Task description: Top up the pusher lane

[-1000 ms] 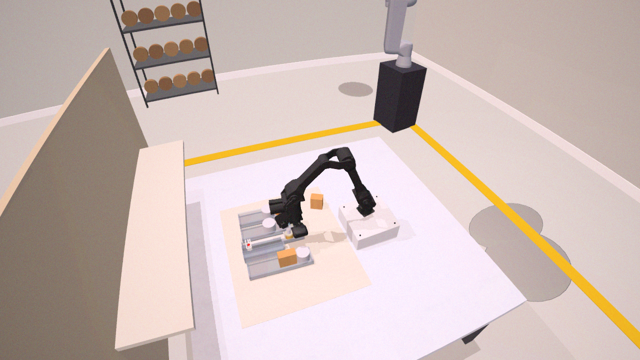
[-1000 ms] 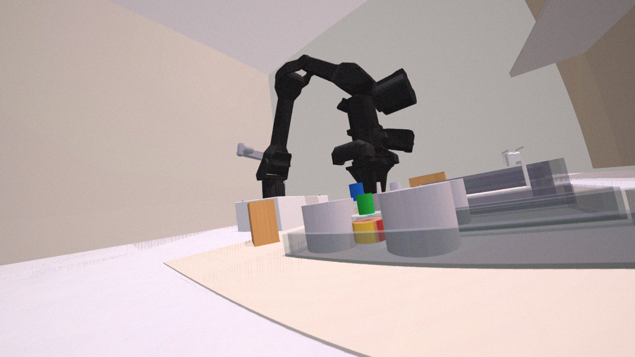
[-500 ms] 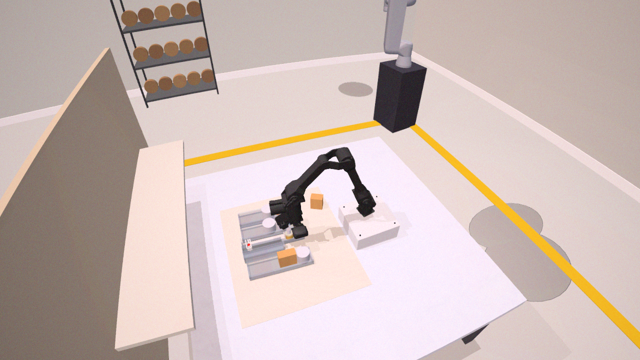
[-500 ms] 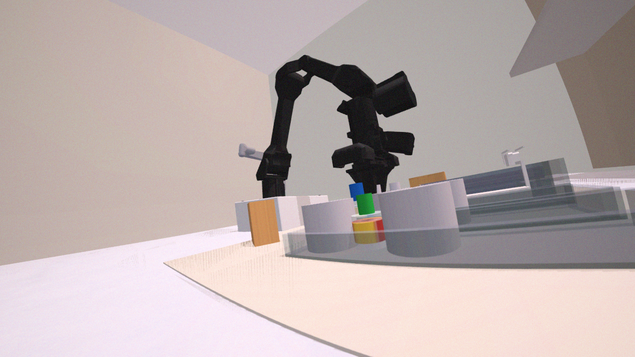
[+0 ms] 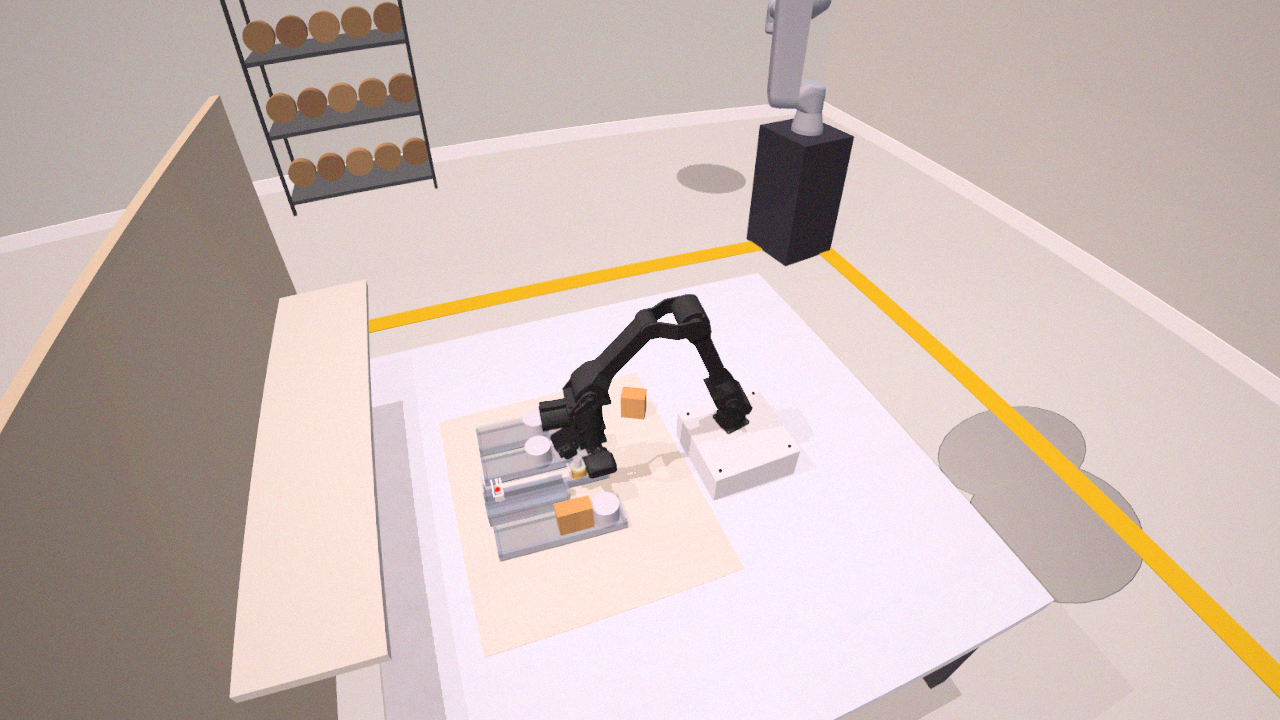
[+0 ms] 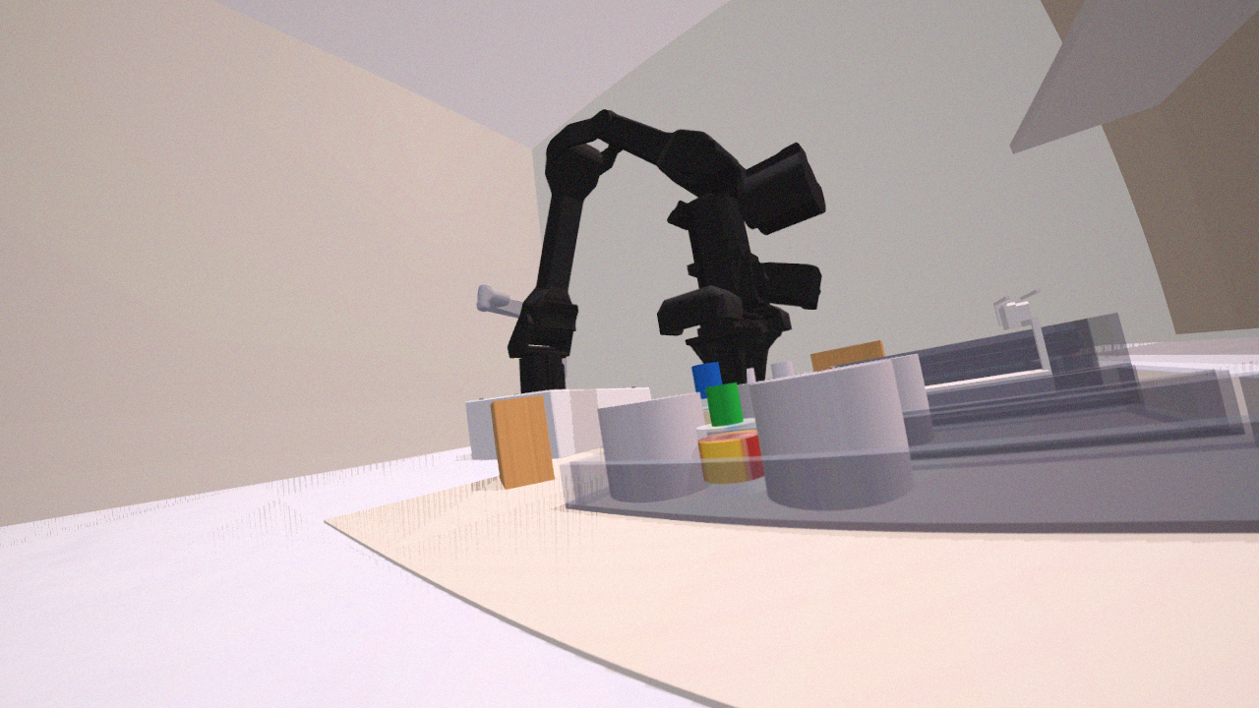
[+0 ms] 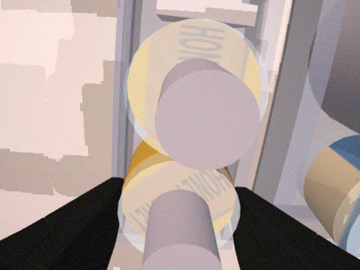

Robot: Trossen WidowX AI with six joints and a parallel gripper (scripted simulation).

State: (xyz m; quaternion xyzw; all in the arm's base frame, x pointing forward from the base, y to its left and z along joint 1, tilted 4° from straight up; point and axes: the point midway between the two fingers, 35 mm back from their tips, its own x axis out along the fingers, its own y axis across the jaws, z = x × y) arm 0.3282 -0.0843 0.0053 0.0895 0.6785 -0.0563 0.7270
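While the gripper (image 7: pixel 180 235) is clamped on a clear, grey-capped honey jar (image 7: pixel 179 215) at the lane's mouth, its twin (image 7: pixel 195 90) stands just ahead, lettering only partly readable as "HON".

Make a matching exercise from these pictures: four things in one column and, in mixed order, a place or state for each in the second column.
Things:
1. pincer
2. second honey jar
3. orange block
4. blue-lidded jar

Places or states:
A. stands on the beige mat beside the lanes
B. shut on the near honey jar
C. stands in the lane ahead of the held one
D. at the right edge of the wrist view

Pairs: 1-B, 2-C, 3-A, 4-D
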